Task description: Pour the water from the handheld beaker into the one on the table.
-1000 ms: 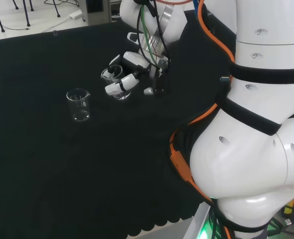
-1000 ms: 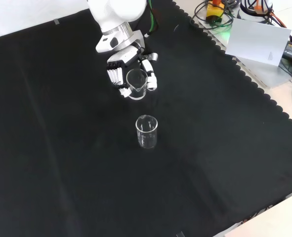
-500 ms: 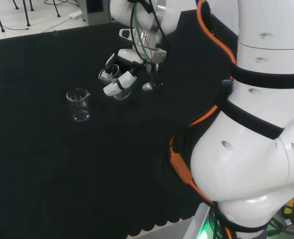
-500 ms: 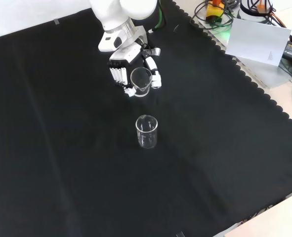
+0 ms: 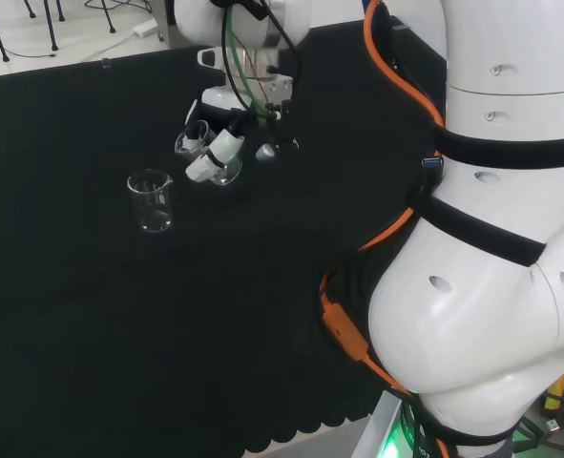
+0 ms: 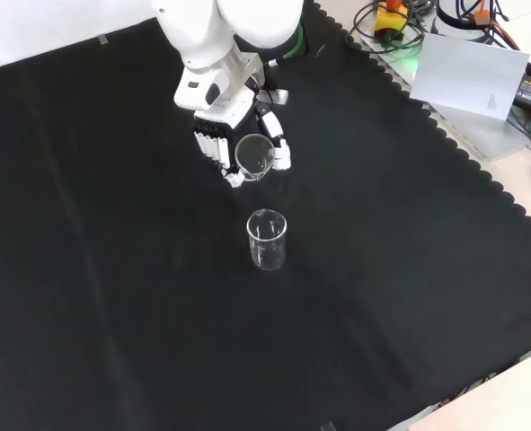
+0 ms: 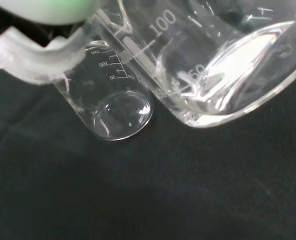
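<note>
Above black cloth (image 6: 112, 269), in front view, hand (image 6: 218, 135) held clear beaker (image 6: 255, 156), fingers (image 6: 213, 148) and thumb curled round its wall. Held beaker tilted, mouth turned toward camera. Second beaker (image 6: 267, 240) stood upright on cloth just below it, apart from it. In head view, hand (image 5: 215, 148) and held beaker (image 5: 220, 170) sat right of table beaker (image 5: 152, 201). Wrist view: both beakers close, held beaker (image 7: 223, 65) large, table beaker (image 7: 110, 102) beyond.

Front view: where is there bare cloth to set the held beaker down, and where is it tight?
Bare cloth spreads left, right and below the standing beaker out to the scalloped edge of the black cloth. It is tight only in the short gap between that beaker and the robot hand curled round the held beaker.
</note>
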Available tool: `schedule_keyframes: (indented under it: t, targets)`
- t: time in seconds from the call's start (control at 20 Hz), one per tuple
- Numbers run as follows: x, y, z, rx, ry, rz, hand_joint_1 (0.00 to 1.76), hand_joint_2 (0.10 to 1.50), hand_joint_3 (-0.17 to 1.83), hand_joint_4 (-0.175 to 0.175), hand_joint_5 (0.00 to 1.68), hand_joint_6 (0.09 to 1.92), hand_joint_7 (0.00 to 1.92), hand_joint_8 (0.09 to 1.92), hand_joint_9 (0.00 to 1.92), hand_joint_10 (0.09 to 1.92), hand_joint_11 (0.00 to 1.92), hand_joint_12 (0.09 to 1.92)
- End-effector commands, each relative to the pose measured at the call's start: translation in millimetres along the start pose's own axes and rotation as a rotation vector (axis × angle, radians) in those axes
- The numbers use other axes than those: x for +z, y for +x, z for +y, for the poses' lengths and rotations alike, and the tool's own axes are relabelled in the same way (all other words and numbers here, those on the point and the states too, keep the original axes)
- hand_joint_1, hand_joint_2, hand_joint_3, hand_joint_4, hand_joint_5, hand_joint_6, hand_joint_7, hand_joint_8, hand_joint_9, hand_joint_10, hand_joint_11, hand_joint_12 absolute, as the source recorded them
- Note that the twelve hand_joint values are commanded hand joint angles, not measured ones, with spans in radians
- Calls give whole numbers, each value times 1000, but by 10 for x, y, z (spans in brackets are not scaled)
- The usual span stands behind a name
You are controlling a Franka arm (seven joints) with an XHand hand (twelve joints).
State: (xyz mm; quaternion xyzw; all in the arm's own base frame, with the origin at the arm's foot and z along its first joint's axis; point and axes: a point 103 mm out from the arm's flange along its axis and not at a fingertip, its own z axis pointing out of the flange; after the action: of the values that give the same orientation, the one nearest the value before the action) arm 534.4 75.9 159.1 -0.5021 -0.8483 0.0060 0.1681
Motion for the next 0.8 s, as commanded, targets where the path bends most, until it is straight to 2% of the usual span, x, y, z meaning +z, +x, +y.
schedule_keyframes:
  t: [0.05, 0.35, 0.8]
  targets:
    - [-3, 92, 138, -7, 113, -76, 1157, 560, 809, 143, 1318, 666, 1767, 103, 1489, 710, 1359, 809]
    - [24, 163, 241, 5, 214, -157, 1157, 559, 812, 143, 1318, 669, 1767, 104, 1489, 712, 1360, 810]
    - [-18, 213, 302, 25, 284, -239, 1158, 556, 819, 140, 1315, 677, 1770, 108, 1492, 720, 1367, 809]
